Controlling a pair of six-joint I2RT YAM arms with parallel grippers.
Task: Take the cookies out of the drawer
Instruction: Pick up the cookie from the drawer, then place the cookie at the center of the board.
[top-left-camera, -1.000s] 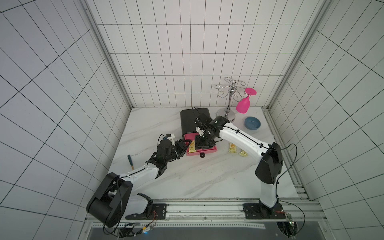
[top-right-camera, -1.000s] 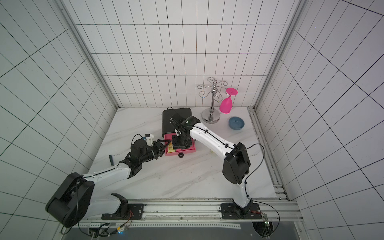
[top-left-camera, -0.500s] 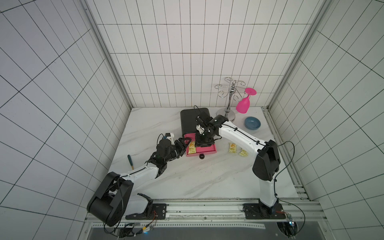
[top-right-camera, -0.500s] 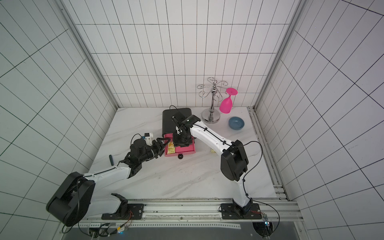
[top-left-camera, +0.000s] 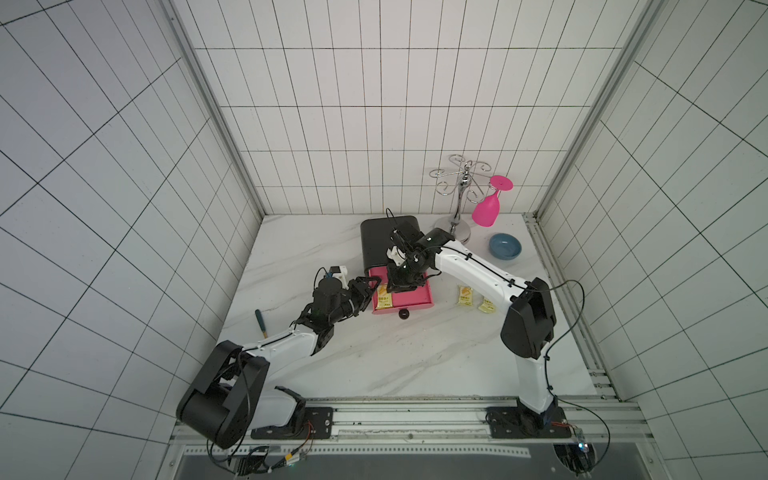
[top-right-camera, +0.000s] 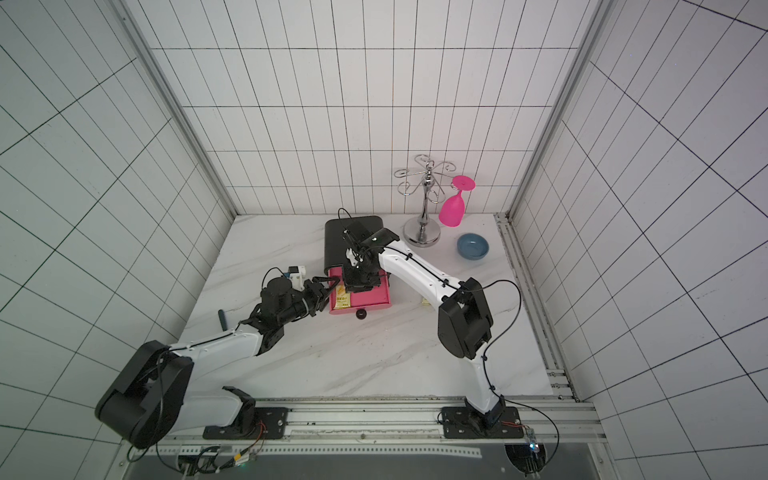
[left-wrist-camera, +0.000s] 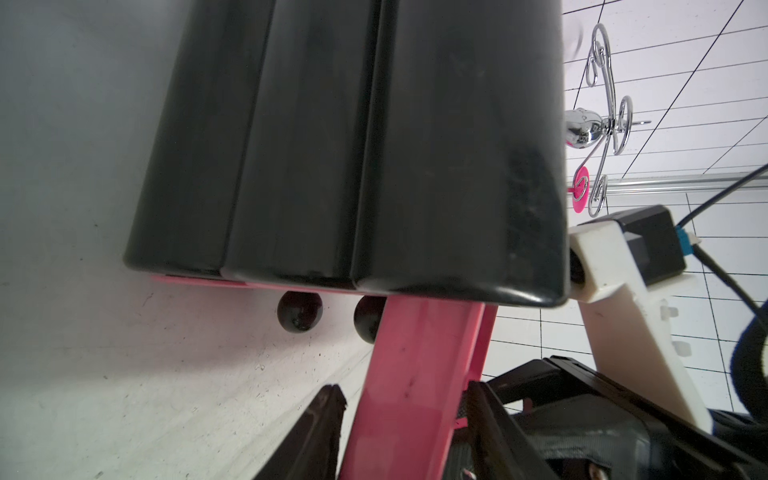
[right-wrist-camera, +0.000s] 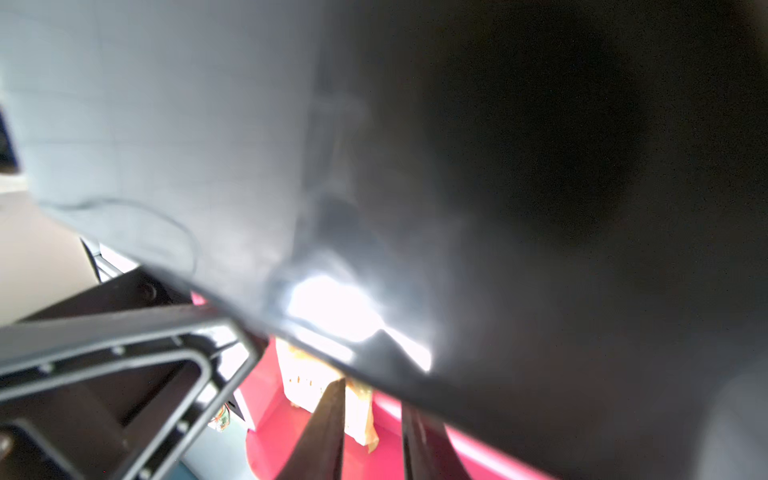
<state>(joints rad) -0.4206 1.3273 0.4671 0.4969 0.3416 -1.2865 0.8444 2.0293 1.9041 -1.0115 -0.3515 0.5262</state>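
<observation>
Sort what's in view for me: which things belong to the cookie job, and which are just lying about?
Job: pink drawer; yellow cookie packet inside it; two cookie packets out on the table; left gripper at the drawer's side wall; right gripper in the drawer.
Lying about: blue bowl; pink glass; chrome rack; blue-handled utensil.

The left arm (top-left-camera: 286, 343) and right arm (top-left-camera: 473, 270) have white shells, black joint housings (top-left-camera: 528, 324) and thin black cables (top-left-camera: 575, 303); the left gripper (top-left-camera: 374, 286) and right gripper (top-left-camera: 405, 286) are black.
</observation>
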